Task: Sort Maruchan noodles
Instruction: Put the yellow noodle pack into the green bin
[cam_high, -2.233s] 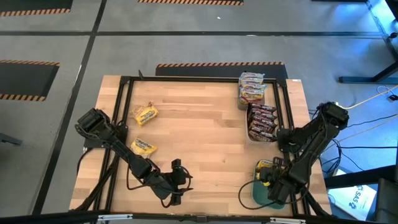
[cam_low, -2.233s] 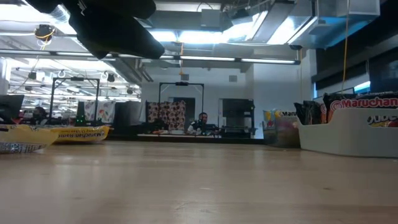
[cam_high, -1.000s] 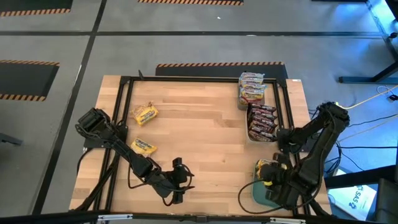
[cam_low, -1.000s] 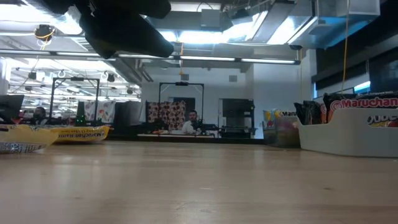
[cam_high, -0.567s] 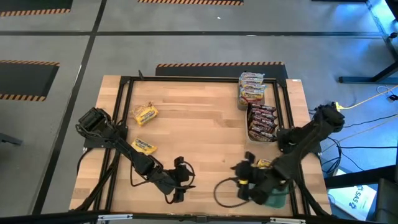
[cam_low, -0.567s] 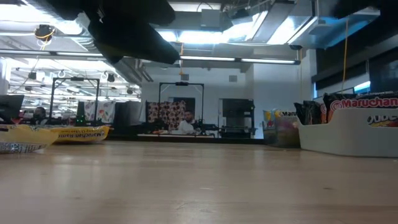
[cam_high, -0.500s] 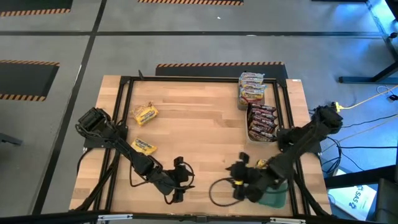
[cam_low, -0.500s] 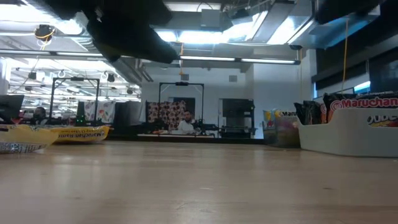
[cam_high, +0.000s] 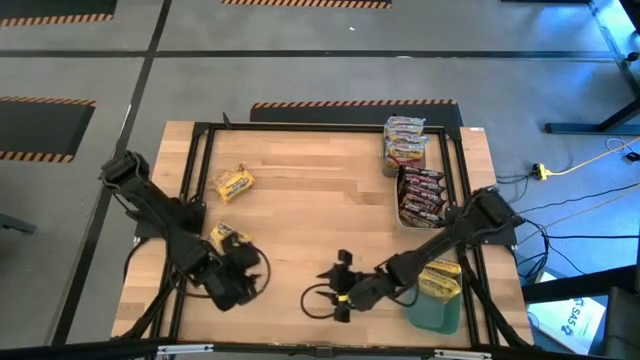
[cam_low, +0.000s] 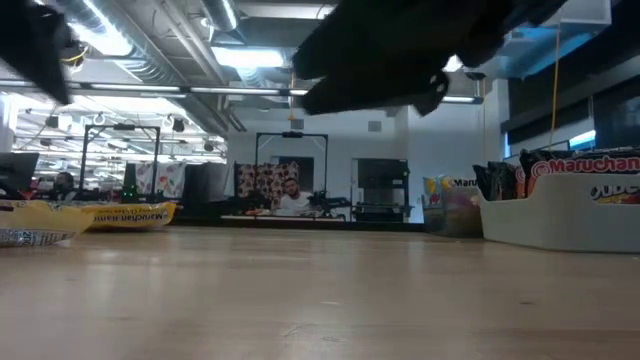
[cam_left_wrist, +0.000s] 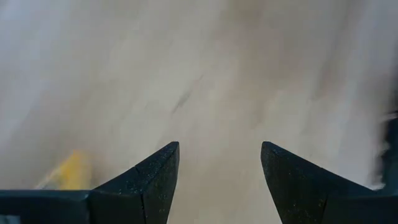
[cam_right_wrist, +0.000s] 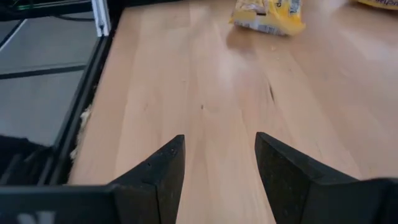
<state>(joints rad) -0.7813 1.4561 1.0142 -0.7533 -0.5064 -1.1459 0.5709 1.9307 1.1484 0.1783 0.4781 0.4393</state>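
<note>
From above, my left gripper (cam_high: 240, 278) hangs near the table's (cam_high: 320, 190) front edge just beside a yellow packet (cam_high: 226, 236); my right gripper (cam_high: 340, 288) reaches over bare wood mid-front. Another yellow packet (cam_high: 233, 184) lies farther back; the sorted noodles (cam_high: 421, 195) stand along the right edge. Left wrist: fingers (cam_left_wrist: 149, 180) parted, holding nothing. Right wrist: fingers (cam_right_wrist: 160, 174) apart, empty, open wood ahead up to a yellow packet.
</note>
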